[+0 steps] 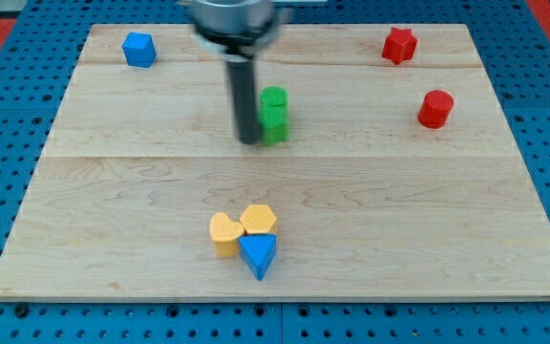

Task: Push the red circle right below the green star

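The red circle point(435, 109) sits at the view's right, below a red star point(400, 45). Two green blocks stand touching near the board's middle top, one point(273, 98) just above the other point(275, 125). The rod partly covers their left sides, so I cannot tell which is the star. My tip point(250, 141) rests on the board against the left side of the lower green block, far to the left of the red circle.
A blue block point(138, 49) sits at the top left. Two yellow blocks point(223, 232) point(258, 220) and a blue triangle point(258, 255) cluster at the bottom middle. The wooden board point(113, 210) lies on a blue pegboard.
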